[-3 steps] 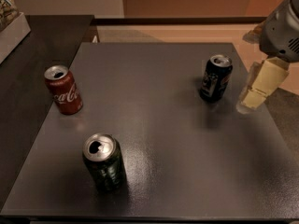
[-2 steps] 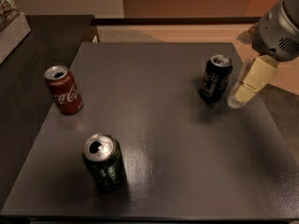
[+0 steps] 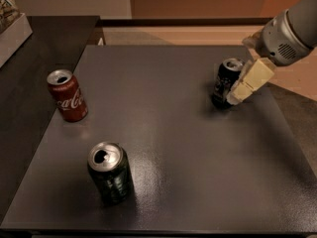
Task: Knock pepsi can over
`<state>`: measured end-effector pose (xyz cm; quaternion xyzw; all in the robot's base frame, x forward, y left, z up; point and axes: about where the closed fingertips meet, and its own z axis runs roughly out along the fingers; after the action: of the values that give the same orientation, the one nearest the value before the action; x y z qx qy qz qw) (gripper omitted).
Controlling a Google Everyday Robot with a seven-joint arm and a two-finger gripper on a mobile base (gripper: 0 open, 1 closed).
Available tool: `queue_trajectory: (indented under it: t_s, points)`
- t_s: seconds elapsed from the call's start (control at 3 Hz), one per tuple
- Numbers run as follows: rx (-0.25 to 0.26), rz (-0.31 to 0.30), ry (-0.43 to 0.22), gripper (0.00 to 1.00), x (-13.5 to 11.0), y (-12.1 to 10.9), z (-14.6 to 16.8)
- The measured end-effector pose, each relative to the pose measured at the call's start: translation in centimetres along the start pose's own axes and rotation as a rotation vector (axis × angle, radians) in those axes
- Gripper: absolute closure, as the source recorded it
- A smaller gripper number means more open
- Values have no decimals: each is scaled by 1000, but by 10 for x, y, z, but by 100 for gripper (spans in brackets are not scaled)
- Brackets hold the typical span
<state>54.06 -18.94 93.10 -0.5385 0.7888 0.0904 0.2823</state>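
The pepsi can (image 3: 224,85) is dark navy with a silver top and stands upright at the right rear of the dark table (image 3: 168,133). My gripper (image 3: 237,95) is cream-coloured and hangs from the grey arm (image 3: 287,31) that comes in from the upper right. It is open and covers part of the can's right side in view.
A red Coca-Cola can (image 3: 67,95) stands at the table's left side. A dark green can (image 3: 110,172) stands near the front left. A white box (image 3: 12,29) sits on a dark counter at the far left. The table's right edge is close behind the gripper.
My gripper has moved left and slightly down from beside the pepsi can until it covers part of the can's right side in view. The can still stands.
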Motion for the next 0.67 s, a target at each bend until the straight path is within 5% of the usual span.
queue_trajectory:
  t_s: [0.67]
  points:
    - [11,78,-62,0,11,-30,22]
